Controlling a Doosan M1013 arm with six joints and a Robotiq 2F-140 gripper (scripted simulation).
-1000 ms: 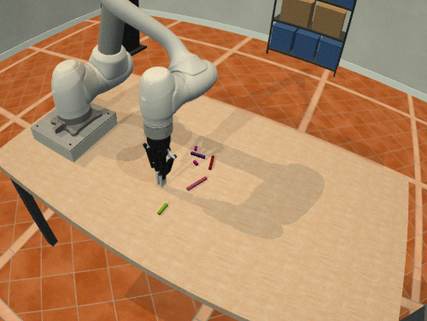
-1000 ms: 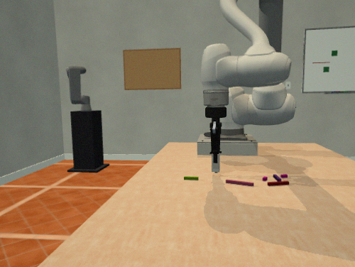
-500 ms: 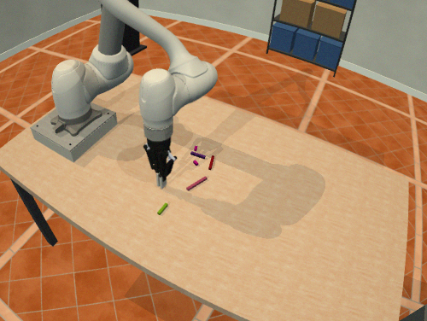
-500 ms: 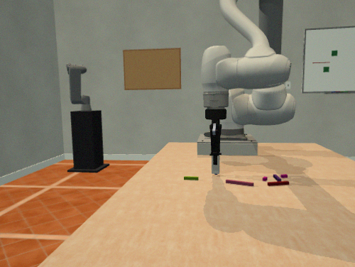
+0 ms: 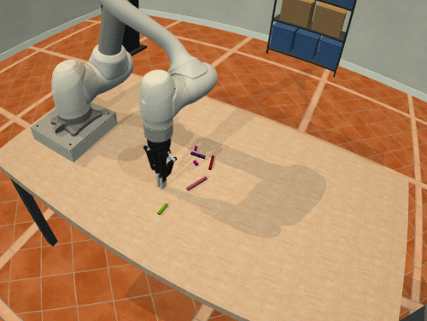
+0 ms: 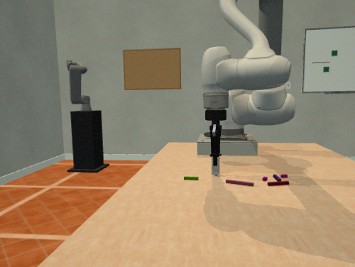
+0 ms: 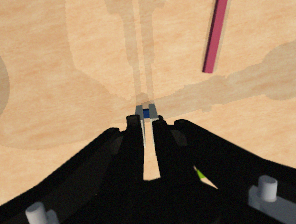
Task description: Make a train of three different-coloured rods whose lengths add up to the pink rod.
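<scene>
My gripper [image 5: 161,183] points straight down with its tips close to the table top, and it also shows in the exterior view [image 6: 215,172]. In the wrist view it is shut on a small blue rod [image 7: 146,113] pinched between the fingertips. The pink rod [image 5: 196,183] lies flat just right of the gripper, and its end shows in the wrist view [image 7: 216,36]. The lime rod [image 5: 162,208] lies alone nearer the table's front. Behind the pink rod lie a red rod [image 5: 211,162], a purple rod [image 5: 197,154] and two short magenta rods [image 5: 195,148] [image 5: 195,162].
The arm's grey base [image 5: 73,130] stands at the middle of the table's left end. A shelf with boxes [image 5: 312,30] stands on the floor behind the table. A second arm on a black pedestal [image 6: 86,140] stands off the table.
</scene>
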